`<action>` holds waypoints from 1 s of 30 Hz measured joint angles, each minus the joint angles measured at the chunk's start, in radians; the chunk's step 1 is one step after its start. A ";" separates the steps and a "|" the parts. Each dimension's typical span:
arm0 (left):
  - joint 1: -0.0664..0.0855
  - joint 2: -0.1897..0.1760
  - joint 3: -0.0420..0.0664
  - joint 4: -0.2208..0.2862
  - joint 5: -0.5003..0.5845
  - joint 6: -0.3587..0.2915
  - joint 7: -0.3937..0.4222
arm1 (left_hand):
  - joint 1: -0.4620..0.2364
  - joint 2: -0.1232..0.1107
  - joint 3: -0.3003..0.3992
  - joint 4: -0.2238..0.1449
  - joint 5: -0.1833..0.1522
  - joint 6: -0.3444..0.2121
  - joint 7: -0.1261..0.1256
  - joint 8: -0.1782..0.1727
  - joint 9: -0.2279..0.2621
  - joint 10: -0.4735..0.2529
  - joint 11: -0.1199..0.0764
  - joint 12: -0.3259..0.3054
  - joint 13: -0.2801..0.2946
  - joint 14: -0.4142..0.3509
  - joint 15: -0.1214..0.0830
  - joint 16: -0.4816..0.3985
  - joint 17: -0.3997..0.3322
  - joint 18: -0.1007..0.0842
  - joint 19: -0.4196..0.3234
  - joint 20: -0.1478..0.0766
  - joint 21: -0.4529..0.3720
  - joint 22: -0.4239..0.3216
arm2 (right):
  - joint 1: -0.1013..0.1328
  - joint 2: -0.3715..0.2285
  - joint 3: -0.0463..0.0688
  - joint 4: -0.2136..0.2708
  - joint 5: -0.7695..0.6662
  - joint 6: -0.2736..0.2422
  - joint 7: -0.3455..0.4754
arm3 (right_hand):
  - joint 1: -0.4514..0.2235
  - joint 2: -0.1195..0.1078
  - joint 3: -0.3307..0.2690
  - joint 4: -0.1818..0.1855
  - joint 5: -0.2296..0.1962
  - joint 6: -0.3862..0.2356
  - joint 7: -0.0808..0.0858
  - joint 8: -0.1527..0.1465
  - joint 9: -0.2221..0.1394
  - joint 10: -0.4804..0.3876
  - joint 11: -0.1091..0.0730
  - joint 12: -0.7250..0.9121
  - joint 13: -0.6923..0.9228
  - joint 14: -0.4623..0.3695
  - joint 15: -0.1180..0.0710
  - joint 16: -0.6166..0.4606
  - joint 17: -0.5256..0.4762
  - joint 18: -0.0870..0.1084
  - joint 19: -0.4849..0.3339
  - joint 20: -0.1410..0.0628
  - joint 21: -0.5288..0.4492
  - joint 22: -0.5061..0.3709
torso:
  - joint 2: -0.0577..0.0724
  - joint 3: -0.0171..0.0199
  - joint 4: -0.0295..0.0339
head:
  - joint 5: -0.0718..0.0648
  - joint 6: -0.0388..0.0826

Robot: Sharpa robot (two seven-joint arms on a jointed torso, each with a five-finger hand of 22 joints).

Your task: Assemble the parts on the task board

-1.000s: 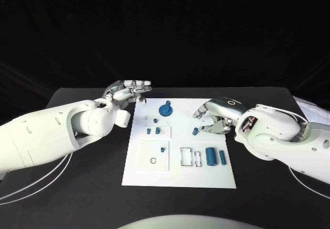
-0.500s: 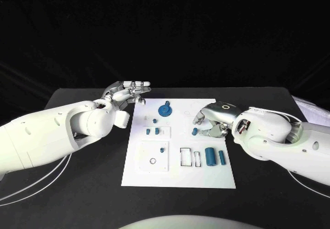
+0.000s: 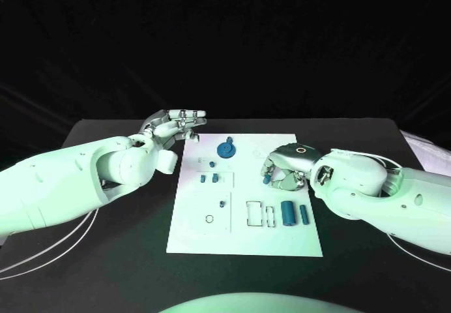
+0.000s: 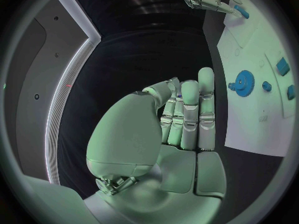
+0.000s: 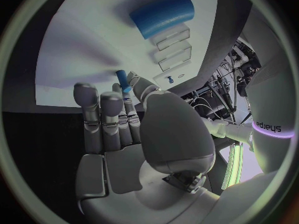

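The white task board [image 3: 253, 238] lies in the middle of the black table. On it are a blue gear [image 3: 225, 150], four small blue pegs [image 3: 208, 177] and two blue cylinders [image 3: 293, 214]. My right hand [image 3: 287, 166] hovers over the board's right side and pinches a small blue peg [image 3: 267, 176], seen between thumb and fingers in the right wrist view [image 5: 122, 79]. My left hand [image 3: 178, 124] floats past the board's far left corner, fingers straight and holding nothing [image 4: 181, 119]. The gear [image 4: 243, 79] lies beyond its fingertips.
A black ring [image 3: 208, 220] sits in a square recess and a rectangular frame outline [image 3: 255, 214] lies beside the cylinders. Papers [image 3: 427, 147] lie at the table's right edge. Bare black table surrounds the board on both sides.
My right hand has come down a little and closed its fingers on the small peg. The left hand has stayed where it was.
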 measured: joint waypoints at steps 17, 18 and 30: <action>0.000 0.001 0.000 -0.002 0.000 0.003 -0.004 | 0.000 0.000 0.000 0.000 0.000 0.000 0.000 0.000 0.000 0.000 0.000 0.000 0.000 0.000 0.000 0.000 0.000 0.000 0.000 0.000 0.000 0.000 | -0.005 0.019 -0.001 -0.021 -0.012 -0.031 -0.004 | 0.005 0.032 0.065 0.012 -0.055 0.074 -0.018 0.027 0.012 0.089 -0.022 0.003 0.001 0.004 -0.018 0.049 0.045 0.000 0.034 -0.013 0.043 0.065 | 0.000 0.0000 -0.0005 | -0.002 -0.004; -0.001 0.001 0.000 -0.002 0.000 0.003 -0.004 | 0.000 0.000 0.000 0.000 0.000 0.000 0.000 0.000 0.000 0.000 0.000 0.000 0.000 0.000 0.000 0.000 0.000 0.000 0.000 0.000 0.000 0.000 | -0.006 0.020 -0.001 -0.022 -0.013 -0.036 -0.004 | 0.006 0.033 0.068 0.010 -0.055 0.078 -0.019 0.028 0.013 0.093 -0.025 0.003 0.001 0.004 -0.018 0.050 0.048 0.000 0.036 -0.014 0.044 0.069 | 0.000 0.0001 -0.0004 | -0.002 -0.005; -0.001 0.001 0.000 -0.004 -0.001 0.005 -0.009 | 0.000 0.000 0.003 -0.003 0.000 0.000 0.000 0.000 0.000 -0.003 0.003 0.004 0.000 -0.003 0.003 0.000 -0.004 0.000 -0.004 0.004 0.000 0.001 | -0.006 -0.011 0.002 0.017 -0.021 -0.093 -0.012 | 0.014 0.041 0.075 0.009 -0.065 0.083 -0.021 0.033 0.020 0.100 -0.025 0.001 0.003 0.000 -0.021 0.058 0.056 0.000 0.039 -0.018 0.050 0.078 | -0.002 -0.0006 -0.0006 | -0.005 -0.004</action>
